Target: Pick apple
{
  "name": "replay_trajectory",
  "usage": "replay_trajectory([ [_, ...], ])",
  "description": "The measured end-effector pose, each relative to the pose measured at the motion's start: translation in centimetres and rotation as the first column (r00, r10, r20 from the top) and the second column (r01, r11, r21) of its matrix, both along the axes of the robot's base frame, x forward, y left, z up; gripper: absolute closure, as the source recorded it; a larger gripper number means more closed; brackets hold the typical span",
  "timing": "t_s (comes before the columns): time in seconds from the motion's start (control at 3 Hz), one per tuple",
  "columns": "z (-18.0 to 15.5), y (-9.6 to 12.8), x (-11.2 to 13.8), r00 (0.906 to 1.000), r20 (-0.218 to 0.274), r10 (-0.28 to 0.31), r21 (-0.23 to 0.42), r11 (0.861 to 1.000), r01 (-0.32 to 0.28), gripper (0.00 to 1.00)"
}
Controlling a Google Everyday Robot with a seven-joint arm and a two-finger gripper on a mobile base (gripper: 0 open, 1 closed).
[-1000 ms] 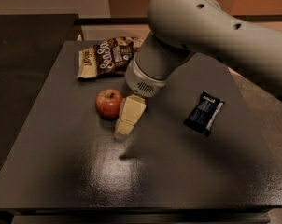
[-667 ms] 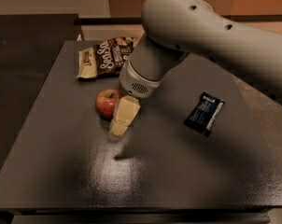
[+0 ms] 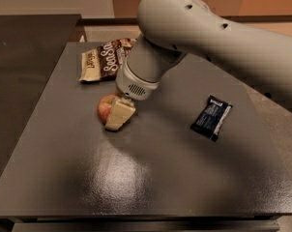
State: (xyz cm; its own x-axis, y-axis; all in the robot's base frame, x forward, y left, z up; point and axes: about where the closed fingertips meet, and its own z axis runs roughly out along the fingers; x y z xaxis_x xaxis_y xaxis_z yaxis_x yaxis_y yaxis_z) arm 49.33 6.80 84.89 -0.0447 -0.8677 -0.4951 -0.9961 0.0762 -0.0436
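The apple is small, round and red. It rests on the dark grey table, left of centre and just in front of the snack bag. My gripper hangs from the big grey arm and is down at the apple. Its cream tip lies against the apple's right front side and covers part of it. Only the apple's left half shows.
A brown and white snack bag lies behind the apple at the table's back left. A dark blue packet lies to the right. A second dark surface adjoins on the left. The table's front edge is near.
The arm has moved left and down towards the apple. The gripper's cream tip now overlaps the apple's right side. The apple, bag and packet have not moved.
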Motion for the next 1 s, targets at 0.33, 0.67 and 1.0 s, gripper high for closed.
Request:
replay_trajectory([
  [0.33, 0.9, 0.0, 0.2, 1.0000, 0.000, -0.001, 0.015, 1.000, 0.001, 0.65],
  [0.67, 2.8, -0.8, 0.4, 1.0000, 0.002, -0.007, 0.027, 1.000, 0.007, 0.88],
  [1.0, 5.9, -2.0, 0.9, 0.9999, 0.014, -0.004, 0.031, 1.000, 0.004, 1.00],
])
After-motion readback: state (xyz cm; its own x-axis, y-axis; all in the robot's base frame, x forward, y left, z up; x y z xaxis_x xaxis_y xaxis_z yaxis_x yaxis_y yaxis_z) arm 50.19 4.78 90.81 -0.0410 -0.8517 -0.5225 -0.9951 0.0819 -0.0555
